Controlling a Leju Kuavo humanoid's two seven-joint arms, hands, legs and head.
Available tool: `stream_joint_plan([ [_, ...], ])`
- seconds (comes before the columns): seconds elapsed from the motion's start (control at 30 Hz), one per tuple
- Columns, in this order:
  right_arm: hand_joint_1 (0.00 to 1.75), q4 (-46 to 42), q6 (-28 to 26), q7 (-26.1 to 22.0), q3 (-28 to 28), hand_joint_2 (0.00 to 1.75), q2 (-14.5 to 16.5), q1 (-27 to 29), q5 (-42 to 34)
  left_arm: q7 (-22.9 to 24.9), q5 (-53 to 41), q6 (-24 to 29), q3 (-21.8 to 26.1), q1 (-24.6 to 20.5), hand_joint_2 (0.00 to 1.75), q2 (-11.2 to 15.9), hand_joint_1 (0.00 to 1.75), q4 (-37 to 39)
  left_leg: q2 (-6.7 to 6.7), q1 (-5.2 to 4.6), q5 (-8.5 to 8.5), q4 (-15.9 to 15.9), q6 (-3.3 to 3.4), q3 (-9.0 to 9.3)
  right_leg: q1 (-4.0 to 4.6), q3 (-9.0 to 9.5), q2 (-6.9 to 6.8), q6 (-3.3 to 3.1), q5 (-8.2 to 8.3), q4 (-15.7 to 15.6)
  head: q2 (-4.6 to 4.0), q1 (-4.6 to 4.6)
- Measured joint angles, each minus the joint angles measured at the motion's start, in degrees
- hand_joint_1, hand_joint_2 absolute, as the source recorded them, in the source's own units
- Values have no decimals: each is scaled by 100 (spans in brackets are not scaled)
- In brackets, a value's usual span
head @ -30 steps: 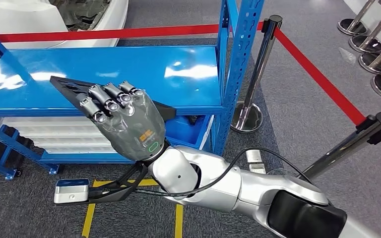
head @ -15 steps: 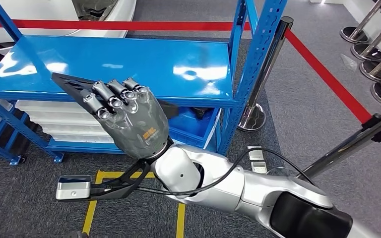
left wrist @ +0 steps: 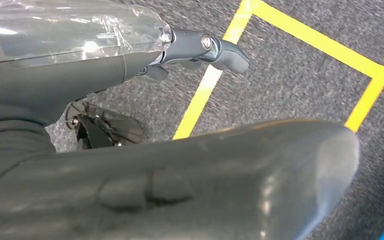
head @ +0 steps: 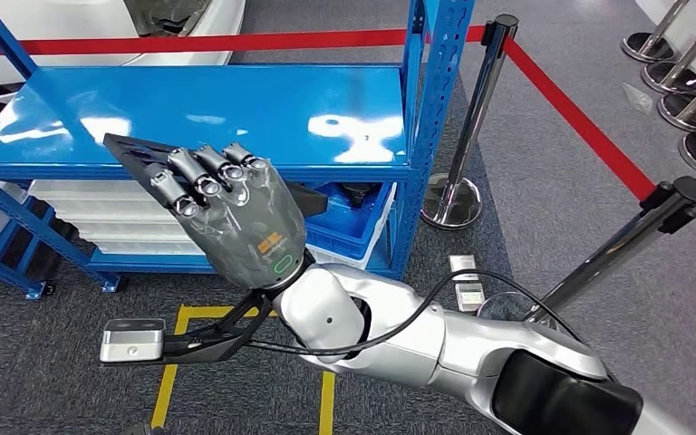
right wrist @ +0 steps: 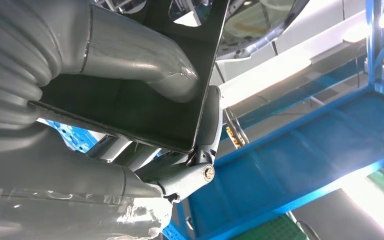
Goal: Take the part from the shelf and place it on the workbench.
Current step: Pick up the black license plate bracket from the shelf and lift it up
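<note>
Where grey carpet (head: pixel 544 181) runs, blue shelf (head: pixel 236 118) in front of red barrier tape (head: pixel 580 118).

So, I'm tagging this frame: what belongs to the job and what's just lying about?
Job: black flat part, right hand gripping it, blue shelf.
Lying about: red barrier tape, stanchion posts, yellow floor marking.
</note>
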Motion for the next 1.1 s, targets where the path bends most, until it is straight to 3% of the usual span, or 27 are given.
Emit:
stream_joint_plan([
  [0.07,175,2,13,5,13,175,1,9,-2,0,13,13,0,-2,0,2,0,-1,-3,28,269,-768,-18,505,-20,-71,4,38,23,59,0,-24],
  [0.13,175,2,23,8,20,175,1,8,-2,0,17,19,-2,-5,0,2,0,-2,-30,25,428,-1372,19,817,-9,-138,10,89,41,131,0,-47],
  [0.27,175,2,31,17,23,175,1,10,-3,0,26,31,-4,13,0,1,0,-2,-42,-4,519,-1449,205,761,2,-210,16,206,68,175,0,-15],
  [0.33,175,2,34,22,24,175,1,9,-13,-1,29,35,-4,1,0,1,0,-2,-21,2,598,-1477,323,691,-9,-341,23,252,-215,492,0,12],
  [0.43,175,2,19,14,24,175,0,26,-235,-2,48,34,-4,2,0,1,0,-2,-5,-29,703,-1476,401,549,-12,-705,30,277,-880,1596,0,103],
  [0.47,175,2,0,-10,24,175,-2,37,-393,-2,56,34,-4,4,0,2,0,-2,-2,-42,734,-1474,404,507,-11,-727,30,268,-951,1790,0,131],
  [0.5,175,2,-20,-42,24,175,-5,43,-555,-2,63,34,-4,5,0,2,0,-2,-1,-55,760,-1472,406,474,-8,-636,31,248,-910,1749,0,155],
  [0.53,175,3,-42,-76,24,175,-7,45,-704,-2,69,34,-5,5,0,2,0,-2,-1,-69,783,-1471,402,451,0,-427,31,212,-771,1462,0,180],
  [0.6,175,3,-73,-127,24,175,-8,36,-874,-2,72,31,-7,0,0,-2,0,-2,-1,-87,821,-1467,379,425,38,103,34,117,-467,592,0,217],
  [0.67,175,3,-88,-150,24,175,-4,20,-926,-2,75,26,-8,-6,0,-8,0,-2,4,-78,869,-1459,321,391,84,354,38,73,-351,85,0,227],
  [0.73,175,4,-84,-147,24,175,-3,14,-940,-2,79,23,-11,-6,0,-10,0,-2,9,-65,929,-1469,243,364,100,347,43,63,-311,5,0,237],
  [0.8,175,3,-65,-126,24,175,-2,9,-952,-3,86,21,-13,-5,0,-9,0,-2,-6,-64,830,-1374,183,318,69,324,24,17,-210,-65,0,227],
  [0.87,175,2,-38,-98,24,175,-1,-2,-973,-6,107,22,-13,-4,0,-8,0,-2,-24,-60,447,-898,137,148,37,256,2,-24,-113,-106,0,158],
  [0.93,175,3,-18,-84,28,175,-1,-4,-1000,-7,124,23,-13,2,0,-8,0,-2,-26,-48,35,-169,89,-83,36,143,-2,-37,-60,-67,0,86],
  [0.97,175,3,-10,-80,31,175,-1,3,-1011,-7,126,23,-13,6,0,-8,0,-2,-26,-36,-55,55,70,-121,33,82,-4,-32,-40,-34,0,60],
  [1.0,175,4,-4,-77,33,175,-2,13,-1019,-7,128,23,-13,10,0,-7,0,-2,-26,-22,-45,71,55,-54,27,22,-4,-22,-23,3,0,40],
  [1.03,175,4,0,-73,35,175,-2,21,-1022,-7,129,23,-13,11,0,-6,0,-2,-25,-7,65,-160,43,133,17,-34,-2,-10,-10,46,0,21],
  [1.1,175,3,7,-72,35,175,-1,22,-1015,-9,130,23,-13,2,0,-4,0,-2,-31,15,306,-946,30,618,5,-126,2,26,3,137,0,-14],
])
